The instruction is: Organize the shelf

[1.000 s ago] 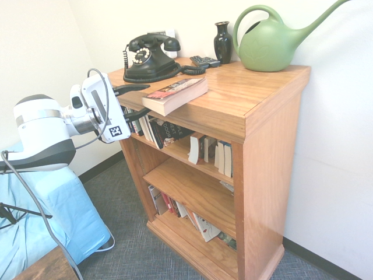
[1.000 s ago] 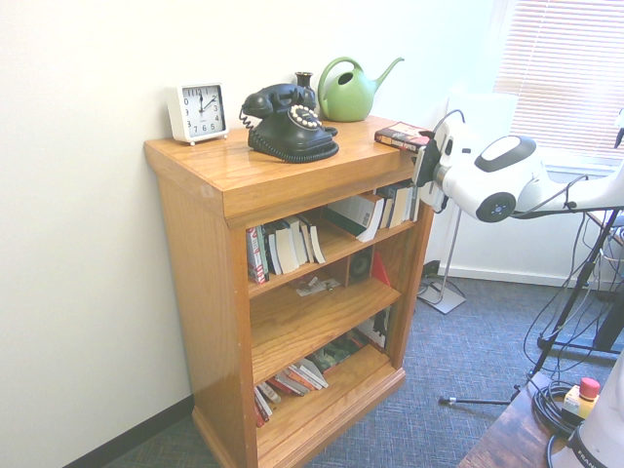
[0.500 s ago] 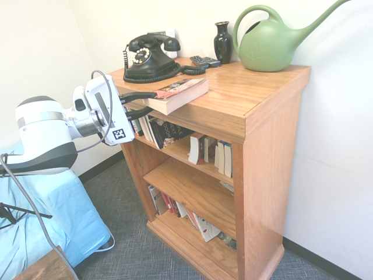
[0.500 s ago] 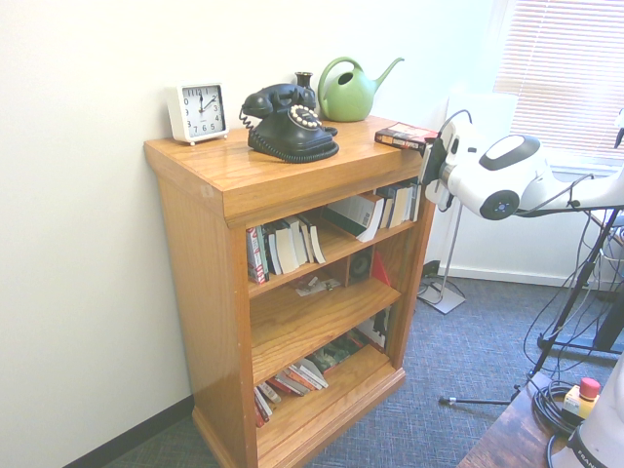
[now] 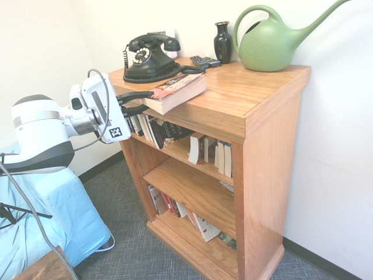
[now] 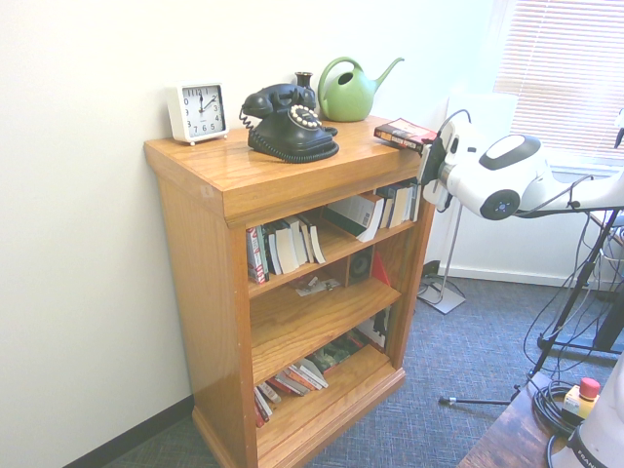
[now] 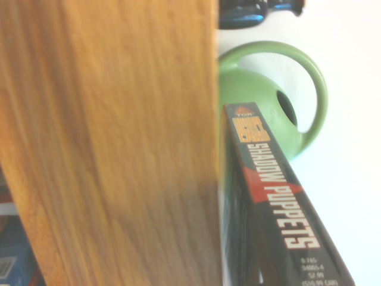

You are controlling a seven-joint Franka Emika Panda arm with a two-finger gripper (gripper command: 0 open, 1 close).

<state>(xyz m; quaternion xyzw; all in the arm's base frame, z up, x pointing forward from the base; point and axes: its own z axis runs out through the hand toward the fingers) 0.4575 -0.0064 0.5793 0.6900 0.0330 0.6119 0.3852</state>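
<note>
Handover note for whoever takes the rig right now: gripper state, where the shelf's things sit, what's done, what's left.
Gripper: shut on the book at its overhanging end, one finger above and one below.
Book: a paperback, spine reading "Shadow Puppets" in the wrist view, lying flat at the edge of the shelf top, that end lifted a little.
Also on top: black telephone, dark vase, green watering can, white clock.
Done: book gripped.
Left: probably pull it clear and file it in a tier; the middle tier looks emptiest.
</note>
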